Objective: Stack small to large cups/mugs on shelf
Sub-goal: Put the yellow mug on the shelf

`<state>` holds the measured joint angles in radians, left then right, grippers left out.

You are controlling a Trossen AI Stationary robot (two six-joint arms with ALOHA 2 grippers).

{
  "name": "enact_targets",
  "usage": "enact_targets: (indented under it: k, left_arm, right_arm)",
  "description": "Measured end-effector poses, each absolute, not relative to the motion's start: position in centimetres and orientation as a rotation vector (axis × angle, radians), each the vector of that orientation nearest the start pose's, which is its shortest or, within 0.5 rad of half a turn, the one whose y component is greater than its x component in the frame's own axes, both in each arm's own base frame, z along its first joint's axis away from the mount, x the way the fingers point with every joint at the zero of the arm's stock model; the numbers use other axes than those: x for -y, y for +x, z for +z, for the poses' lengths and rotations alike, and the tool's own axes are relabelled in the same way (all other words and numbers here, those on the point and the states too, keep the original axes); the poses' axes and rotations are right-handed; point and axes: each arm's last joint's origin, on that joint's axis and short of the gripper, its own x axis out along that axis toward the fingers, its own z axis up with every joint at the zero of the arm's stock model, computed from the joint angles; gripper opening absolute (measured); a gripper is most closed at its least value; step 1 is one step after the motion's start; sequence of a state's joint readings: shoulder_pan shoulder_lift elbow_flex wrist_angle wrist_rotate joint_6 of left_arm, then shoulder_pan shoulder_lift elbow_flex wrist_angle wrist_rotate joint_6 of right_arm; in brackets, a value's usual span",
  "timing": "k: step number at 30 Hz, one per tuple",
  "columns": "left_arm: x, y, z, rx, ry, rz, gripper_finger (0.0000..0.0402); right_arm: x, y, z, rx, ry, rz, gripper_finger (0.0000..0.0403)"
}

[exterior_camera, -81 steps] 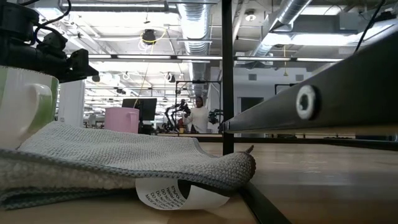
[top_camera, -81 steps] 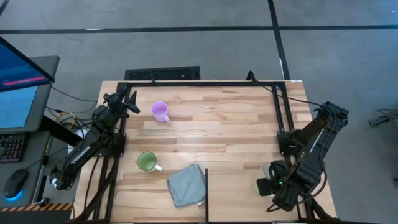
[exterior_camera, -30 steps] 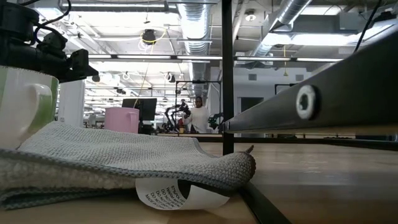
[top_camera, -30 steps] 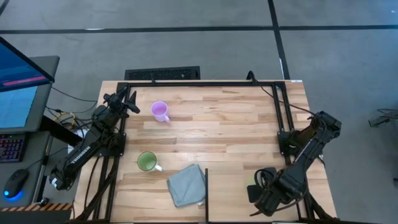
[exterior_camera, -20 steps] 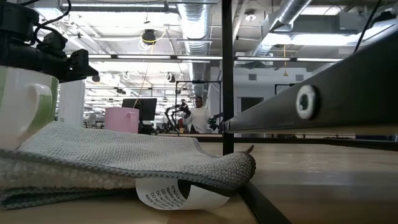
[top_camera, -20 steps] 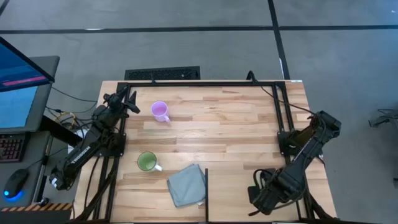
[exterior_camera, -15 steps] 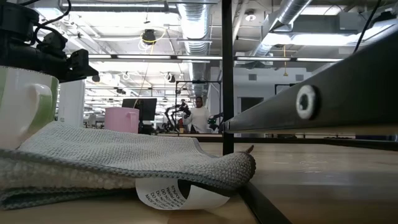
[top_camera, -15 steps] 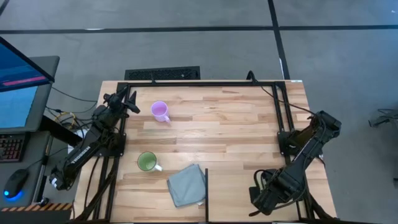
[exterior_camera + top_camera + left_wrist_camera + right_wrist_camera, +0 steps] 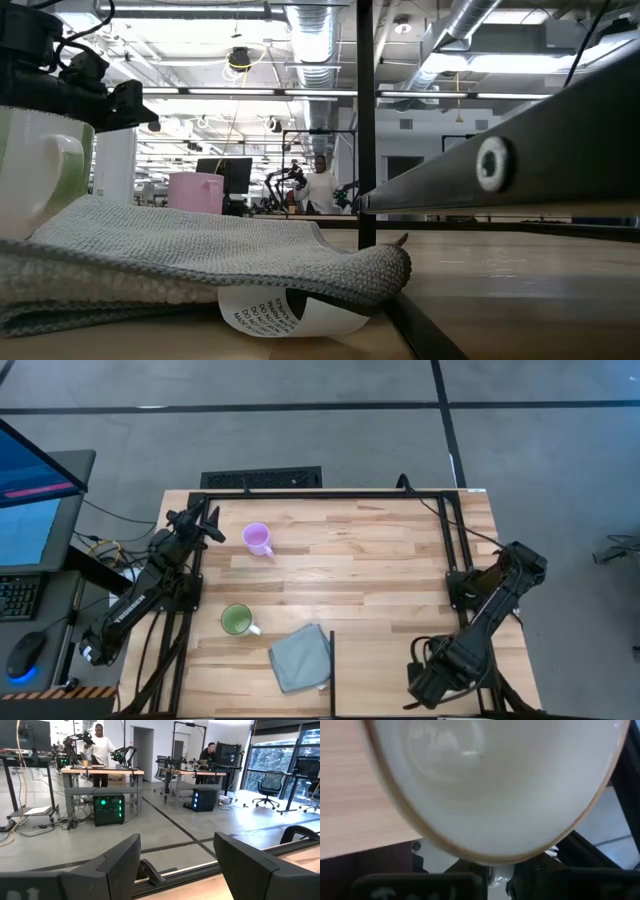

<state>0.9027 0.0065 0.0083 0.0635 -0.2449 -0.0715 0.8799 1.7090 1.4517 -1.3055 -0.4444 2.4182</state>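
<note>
L tool (image 9: 207, 523) parked at tabletop (image 9: 370, 560) far-left edge, fingers (image 9: 117, 865) spread, nothing between. Lilac mug (image 9: 257, 539) near far-left corner; green mug (image 9: 237, 620) by near-left edge, grey cloth (image 9: 300, 656) beside. R tool (image 9: 425, 678) at near-right corner; cream mug (image 9: 505, 785) fills its wrist view; grip state: holding the mug.

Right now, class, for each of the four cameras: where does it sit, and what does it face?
High: overhead, straight down; both arms, purple mug, green mug, cloth.
Low: tabletop level, facing the room; cloth close, shared with high.
Left wrist: on the left arm, past its open pincer, facing the room.
Right wrist: on the right arm, filled by the cream mug.
</note>
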Motion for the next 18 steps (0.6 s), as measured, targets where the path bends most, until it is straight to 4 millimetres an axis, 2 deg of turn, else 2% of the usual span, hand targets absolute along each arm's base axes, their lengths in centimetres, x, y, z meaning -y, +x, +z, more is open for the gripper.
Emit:
enact_targets:
  k: [8, 18]
  left_arm:
    - [-8.0, 5.4, 17.2, 0.106, -0.041, 1.139, 0.0242]
    - [-8.0, 5.4, 17.2, 0.106, -0.041, 1.140, 0.0242]
  right_arm:
    - [-25.6, 18.5, 25.5, -1.725, 1.171, -1.332, 0.0067]
    - [-25.8, 18.4, 25.4, -1.717, 1.176, -1.336, 0.0071]
